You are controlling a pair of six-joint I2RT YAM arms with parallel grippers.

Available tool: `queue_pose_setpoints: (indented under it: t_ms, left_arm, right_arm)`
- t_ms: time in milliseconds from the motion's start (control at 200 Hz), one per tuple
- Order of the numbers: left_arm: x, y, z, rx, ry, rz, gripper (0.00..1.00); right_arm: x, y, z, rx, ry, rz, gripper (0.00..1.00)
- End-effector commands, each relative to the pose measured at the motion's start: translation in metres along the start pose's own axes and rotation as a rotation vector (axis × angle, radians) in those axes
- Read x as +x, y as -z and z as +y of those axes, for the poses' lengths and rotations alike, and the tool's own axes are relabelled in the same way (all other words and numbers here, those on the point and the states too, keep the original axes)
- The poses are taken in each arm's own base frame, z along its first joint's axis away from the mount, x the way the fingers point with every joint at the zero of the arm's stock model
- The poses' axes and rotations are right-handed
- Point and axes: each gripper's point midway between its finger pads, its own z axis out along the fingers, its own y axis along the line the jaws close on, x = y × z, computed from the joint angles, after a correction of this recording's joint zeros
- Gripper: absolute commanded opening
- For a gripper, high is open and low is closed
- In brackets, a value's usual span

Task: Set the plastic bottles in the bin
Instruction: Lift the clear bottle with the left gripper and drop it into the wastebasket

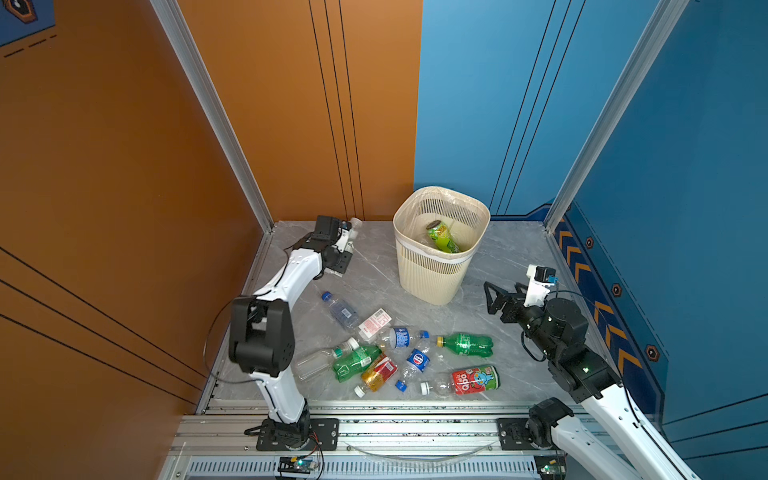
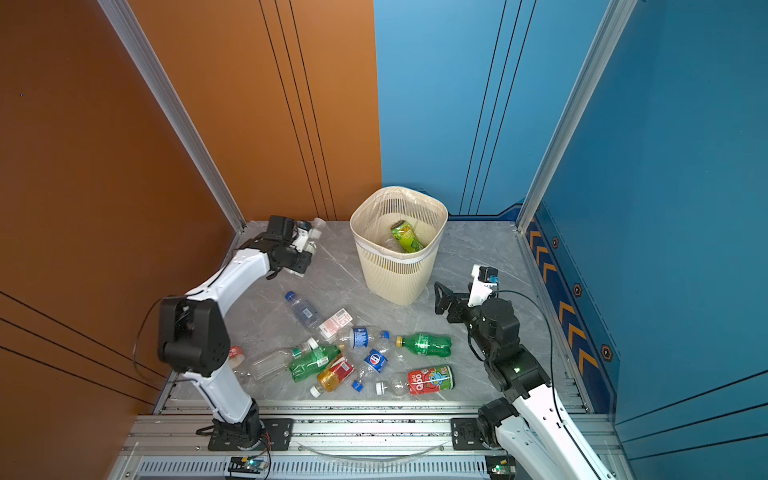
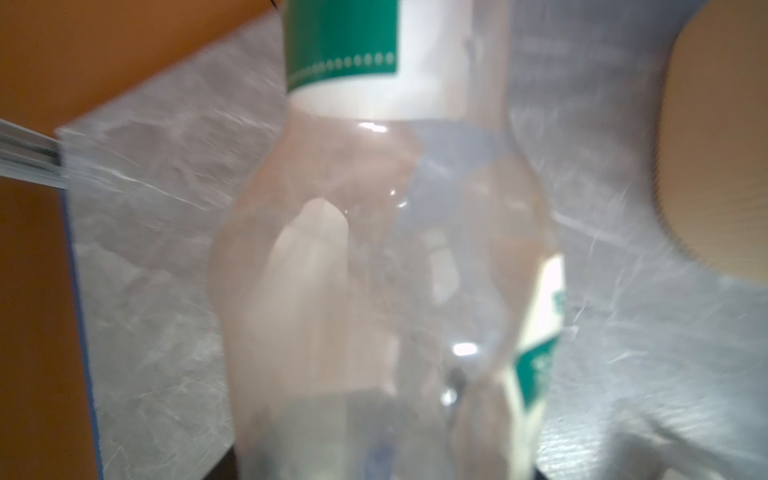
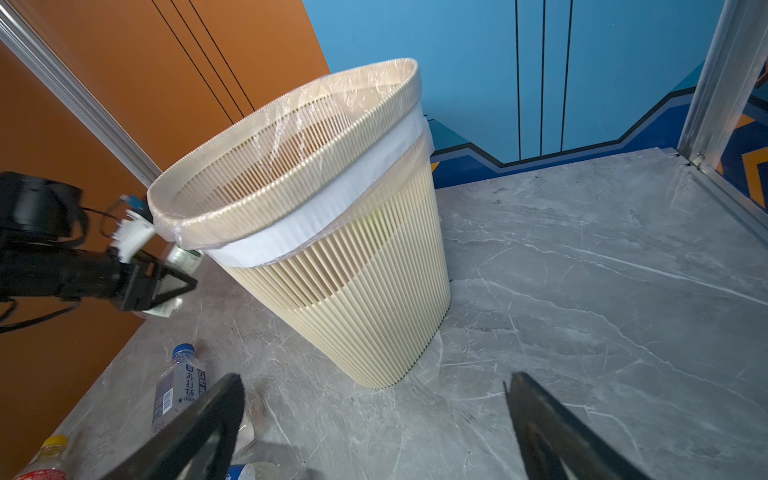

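A scatter of plastic bottles (image 1: 417, 360) is lying jumbled at the near side of the grey marble counter (image 1: 498, 257). Just beyond, the right gripper (image 1: 489, 299) is hanging spread wide and empty beside the cream bin (image 1: 428, 278), where a green-labelled bottle (image 1: 444, 237) is already lying inside. In the far left corner, the left gripper (image 1: 344, 249) is clamping a clear bottle (image 3: 374, 270) with a green-and-white label

Orange wall (image 1: 291, 104) left, blue wall (image 1: 478, 104) right, aluminium posts (image 1: 210, 104) at corners; grey marble floor (image 1: 519, 257), metal rail (image 1: 415, 432) in front; evenly lit.
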Motion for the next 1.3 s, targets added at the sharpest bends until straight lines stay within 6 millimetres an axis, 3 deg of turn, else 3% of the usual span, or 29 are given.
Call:
queue_pose_setpoints:
  t_ms: [0,110,240,386,616,736,831,976,1136,1292]
  left_arm:
    - [-0.036,0.045,-0.007,0.079,0.151,-0.252,0.41]
    - [-0.044,0.081,-0.014,0.110,0.188,-0.394,0.40]
    - [-0.045,0.103,-0.021,0.142,0.187,-0.436,0.39]
    - [-0.061,0.128,-0.038,0.191,0.131,-0.488,0.39]
    - [-0.106,0.170,-0.090,0.247,-0.076,-0.558,0.39]
    - [-0.137,0.187,-0.130,0.307,-0.185,-0.623,0.39]
    - [-0.158,0.187,-0.158,0.325,-0.263,-0.643,0.39]
    - [-0.189,0.171,-0.192,0.325,-0.347,-0.659,0.40]
    - [-0.217,0.132,-0.223,0.283,-0.421,-0.636,0.40]
    - [-0.228,0.100,-0.241,0.259,-0.471,-0.585,0.42]
  right_arm:
    - [-0.006,0.000,-0.003,0.013,-0.031,-0.030,1.00]
    - [-0.006,0.000,-0.004,0.018,-0.042,-0.029,1.00]
    - [-0.009,0.002,-0.005,0.027,-0.047,-0.039,1.00]
    - [-0.005,0.000,-0.006,0.025,-0.049,-0.033,1.00]
    - [-0.007,0.003,-0.004,0.017,-0.053,-0.038,1.00]
    - [-0.006,0.006,-0.005,0.015,-0.058,-0.043,1.00]
    - [-0.006,0.010,-0.005,0.012,-0.065,-0.044,1.00]
    - [-0.007,0.016,-0.007,0.021,-0.063,-0.053,1.00]
    - [-0.005,0.020,-0.009,0.023,-0.066,-0.054,1.00]
    - [-0.009,0.026,-0.010,0.026,-0.067,-0.068,1.00]
